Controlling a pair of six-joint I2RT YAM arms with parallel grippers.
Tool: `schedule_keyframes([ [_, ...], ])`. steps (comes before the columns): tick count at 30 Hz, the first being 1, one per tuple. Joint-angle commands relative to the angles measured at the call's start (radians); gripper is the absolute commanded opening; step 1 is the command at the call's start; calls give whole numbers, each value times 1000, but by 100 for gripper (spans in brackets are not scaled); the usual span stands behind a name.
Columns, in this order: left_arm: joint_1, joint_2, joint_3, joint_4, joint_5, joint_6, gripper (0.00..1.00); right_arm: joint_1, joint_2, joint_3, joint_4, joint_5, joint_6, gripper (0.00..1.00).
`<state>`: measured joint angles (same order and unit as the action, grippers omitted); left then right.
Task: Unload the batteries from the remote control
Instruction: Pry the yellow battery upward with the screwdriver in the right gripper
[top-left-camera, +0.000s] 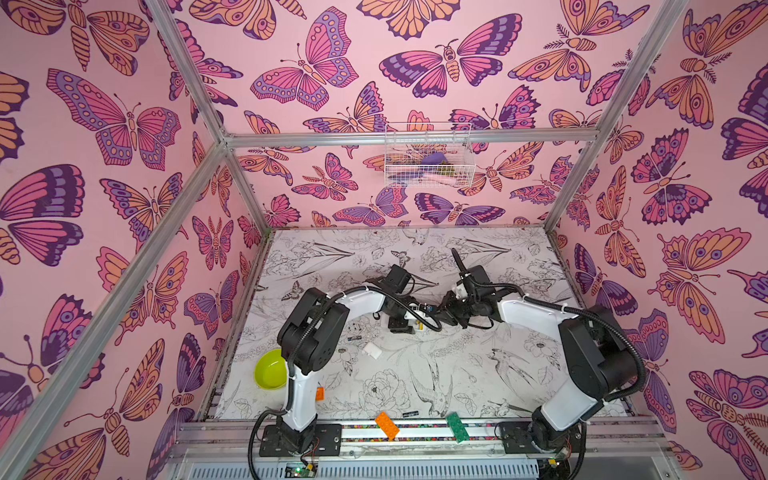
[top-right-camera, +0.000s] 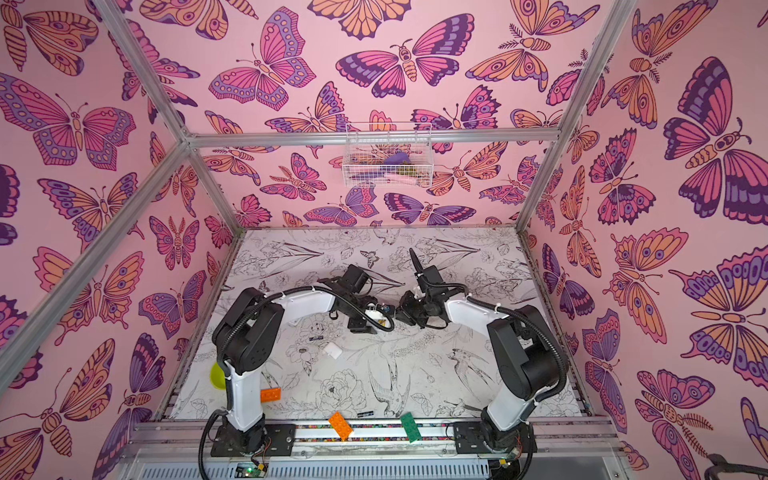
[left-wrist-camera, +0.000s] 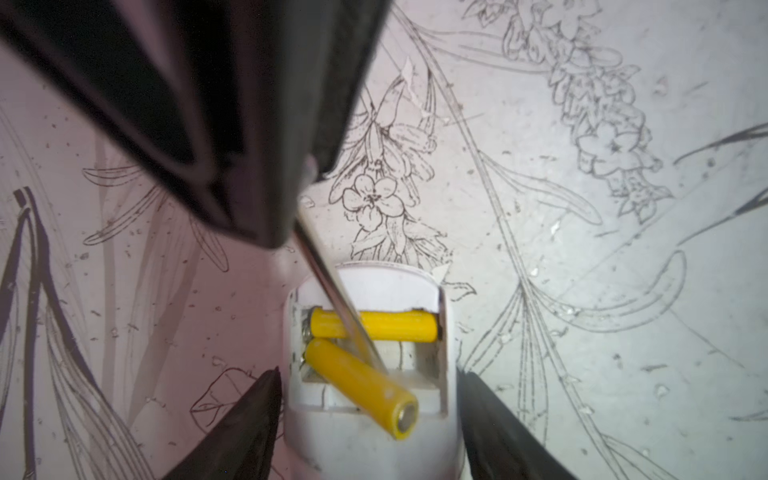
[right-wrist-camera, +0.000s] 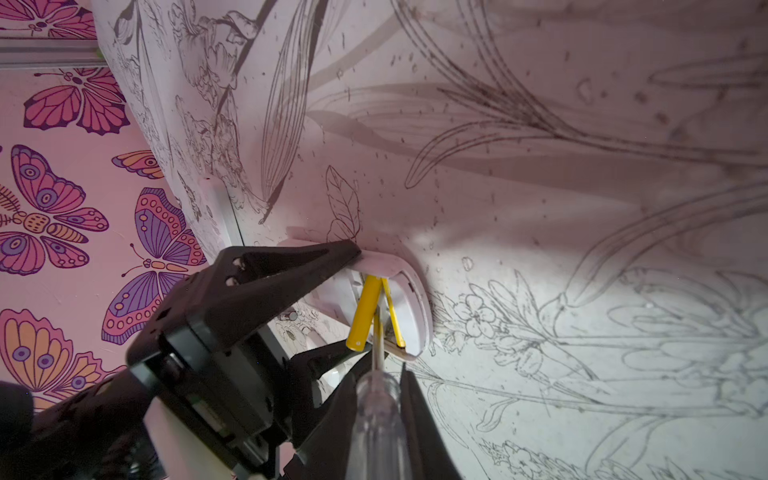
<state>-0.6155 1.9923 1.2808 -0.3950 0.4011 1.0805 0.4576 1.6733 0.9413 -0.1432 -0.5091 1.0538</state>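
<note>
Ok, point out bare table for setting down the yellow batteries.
Free: the patch between the white cover and the right arm; the far strip by the back wall. Crowded: around the remote, and near the green bowl.

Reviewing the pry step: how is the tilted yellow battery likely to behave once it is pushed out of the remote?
Probably rigid: the raised yellow battery looks straight with the tool wedged beneath it. Its smooth round body would likely roll on the flat table once out of the remote. Being small and slim, it may flick away under a firm push.
</note>
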Motion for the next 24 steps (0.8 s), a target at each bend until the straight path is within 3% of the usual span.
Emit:
schedule_keyframes([
  [1,-6,-6,-3,-55,-8,-18,72,0,-36,-1,62,-18,27,0],
  [15,-15,-17,70,-87,-20,-57,72,0,-26,-13,80,-14,26,0],
  [24,-32,0,88,-76,-2,-60,61,0,-21,-13,82,-15,25,0],
])
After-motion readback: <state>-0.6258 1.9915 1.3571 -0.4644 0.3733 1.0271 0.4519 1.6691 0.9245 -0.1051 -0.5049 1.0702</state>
